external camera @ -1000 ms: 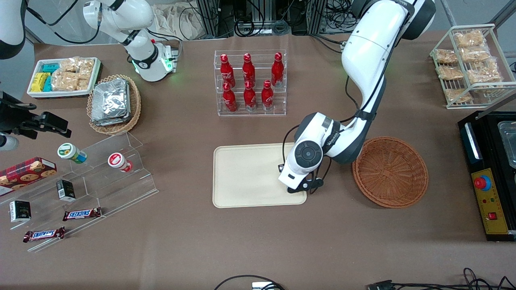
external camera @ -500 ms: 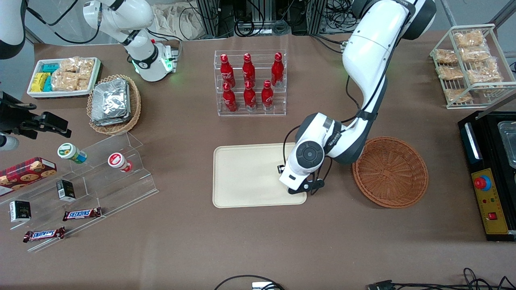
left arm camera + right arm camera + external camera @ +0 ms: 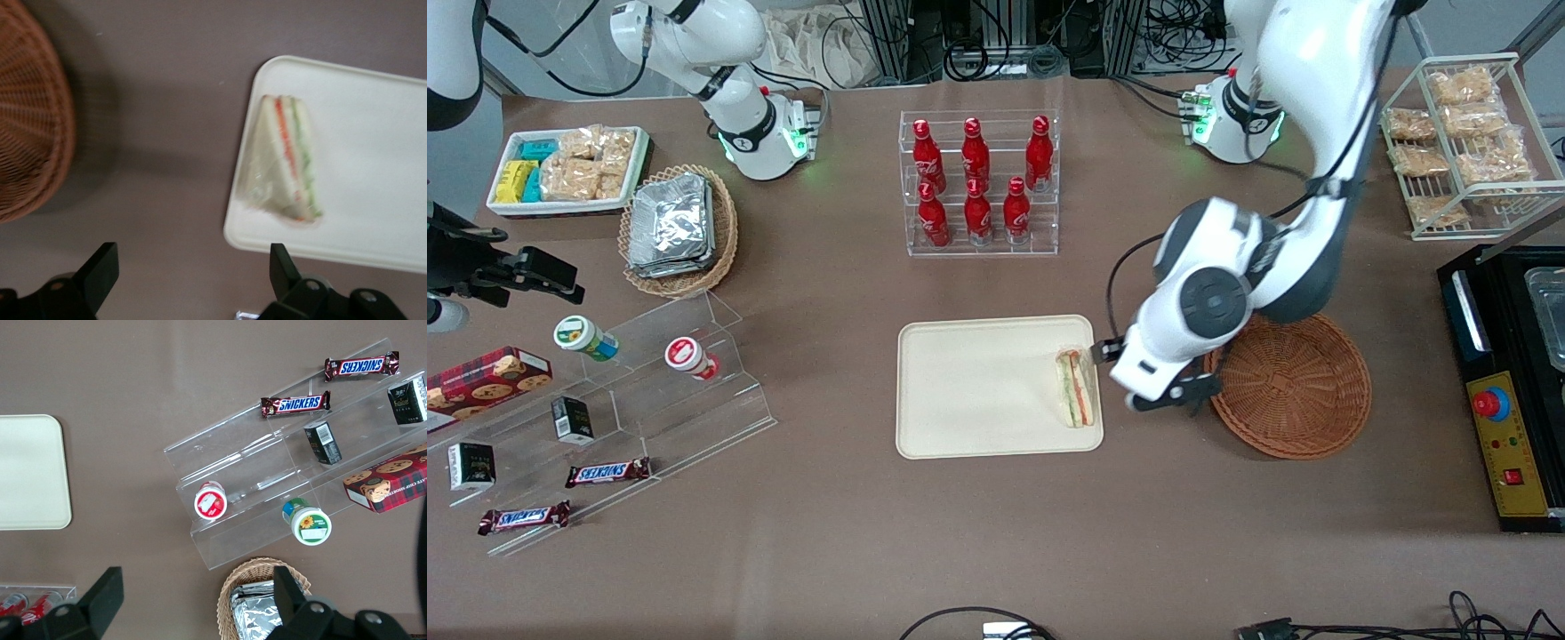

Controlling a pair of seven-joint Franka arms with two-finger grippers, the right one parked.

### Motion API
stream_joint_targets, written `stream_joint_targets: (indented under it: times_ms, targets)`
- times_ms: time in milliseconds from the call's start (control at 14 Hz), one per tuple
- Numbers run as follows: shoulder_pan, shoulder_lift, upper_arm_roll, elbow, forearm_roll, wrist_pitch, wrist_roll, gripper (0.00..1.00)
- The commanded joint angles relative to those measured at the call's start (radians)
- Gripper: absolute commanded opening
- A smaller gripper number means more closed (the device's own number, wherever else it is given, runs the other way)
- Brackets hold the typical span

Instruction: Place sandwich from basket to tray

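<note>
Lying on the tray point(image 3: 978, 391) is one sandwich point(image 3: 1075, 388), set along the tray's edge nearest the basket point(image 3: 1294, 391), its green and red-orange stripes showing in the front view. The one reddish-brown basket sits just beside the tray toward the working arm's end of the tabletop point(image 3: 960, 533), and nothing shows inside it. The pincer point(image 3: 1172, 397) hangs above the bare strip of tabletop between tray and basket; the left wrist view shows its two fingers point(image 3: 100, 267) spread wide with nothing between them.

Six red bottles point(image 3: 978, 178) stand in a clear rack, farther from the front camera than the tray. Toward the parked arm's end there are one tan basket with foil packs point(image 3: 678, 227), one white bin of snacks point(image 3: 569, 169), and a clear stepped stand point(image 3: 649, 382) with two small cups, two chocolate bars point(image 3: 607, 472), two small dark boxes and one cookie box point(image 3: 485, 378). A wire rack of snack bags point(image 3: 1463, 142) and a black control box point(image 3: 1507, 391) stand at the working arm's end.

The tabletop is covered in plain brown; above it run cables and metal frames.

Half a second ago the pincer was low over the tray's corner, hiding the sandwich. Now the arm has risen and swung toward the basket, leaving the sandwich in plain sight on the tray.
</note>
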Motion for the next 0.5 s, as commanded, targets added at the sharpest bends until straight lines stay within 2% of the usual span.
stream_joint_targets:
  times_ms: [0, 71, 214, 429]
  targets:
    - [0.058, -0.200, 0.000, -0.215, -0.013, 0.011, 0.105, 1.00]
    - [0.092, -0.235, 0.000, -0.241, -0.013, 0.009, 0.153, 1.00]
    - [0.155, -0.258, 0.003, -0.199, -0.004, -0.060, 0.175, 1.00]
    - [0.264, -0.222, 0.003, 0.011, 0.001, -0.265, 0.176, 1.00]
